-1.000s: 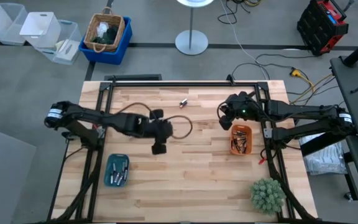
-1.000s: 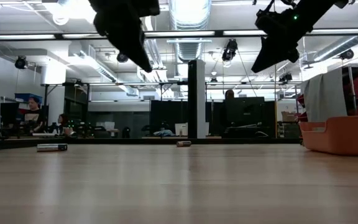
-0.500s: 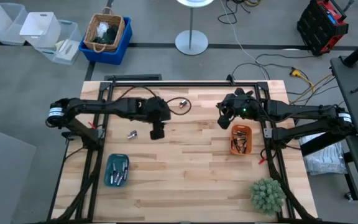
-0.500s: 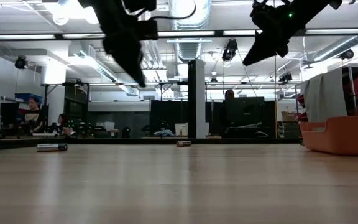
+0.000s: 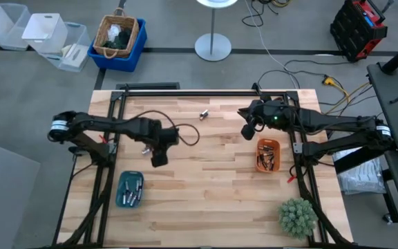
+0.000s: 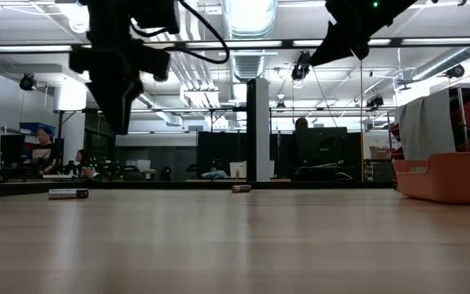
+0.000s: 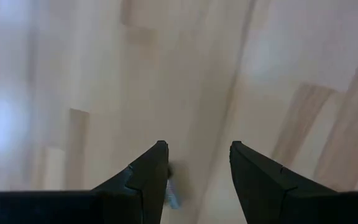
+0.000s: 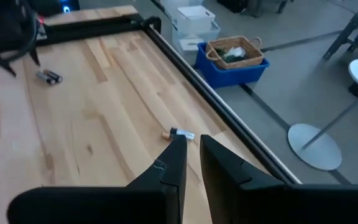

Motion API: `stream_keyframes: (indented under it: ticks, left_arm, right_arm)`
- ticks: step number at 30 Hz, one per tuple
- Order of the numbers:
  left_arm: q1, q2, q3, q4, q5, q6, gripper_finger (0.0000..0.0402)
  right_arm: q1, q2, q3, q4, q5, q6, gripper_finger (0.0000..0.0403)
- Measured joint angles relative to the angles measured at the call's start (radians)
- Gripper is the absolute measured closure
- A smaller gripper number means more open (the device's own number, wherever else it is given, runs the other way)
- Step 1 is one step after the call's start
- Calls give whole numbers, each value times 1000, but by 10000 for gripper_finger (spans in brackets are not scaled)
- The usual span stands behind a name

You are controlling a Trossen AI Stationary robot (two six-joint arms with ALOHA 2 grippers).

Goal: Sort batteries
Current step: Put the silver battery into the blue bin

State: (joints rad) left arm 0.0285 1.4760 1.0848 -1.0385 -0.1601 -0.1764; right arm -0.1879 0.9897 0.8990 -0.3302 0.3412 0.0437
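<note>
A pair of batteries [image 5: 144, 148] lies on the wooden table, also seen in the low view [image 6: 68, 193] and the right wrist view [image 8: 48, 76]. Two more batteries lie near the far edge [image 8: 179, 133]. My left gripper [image 5: 159, 160] hangs open above the table just right of the pair; one battery [image 7: 173, 194] shows beside its finger. My right gripper [image 5: 247, 131] hangs shut and high [image 6: 321, 57], left of the orange tray [image 5: 267, 155], which holds several batteries. The teal tray [image 5: 130, 189] at the near left holds several more.
A black frame rail [image 5: 199, 91] runs along the table's far edge. A green plant [image 5: 297, 216] stands at the near right corner. A cable loop [image 5: 185, 135] hangs from the left arm. Bare wood lies between the two trays.
My left gripper has swung first toward the far edge, then toward the table's left and down, ending beside the pair of batteries. My right gripper has risen and drifted a little toward the left.
</note>
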Motion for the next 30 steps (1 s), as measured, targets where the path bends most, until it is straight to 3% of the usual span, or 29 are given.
stream_keyframes:
  ticks: [10,17,23,30]
  left_arm:
    - [-73,-257,-263,65,31,-206,249]
    - [-109,-428,-410,128,39,-229,249]
    - [-108,-470,-499,223,39,-243,249]
    - [-108,-429,-504,235,6,-315,249]
  right_arm:
    - [0,1,0,12,0,0,364]
    - [0,1,0,22,0,8,364]
    - [0,1,0,22,0,1,364]
    - [0,1,-1,21,0,-6,364]
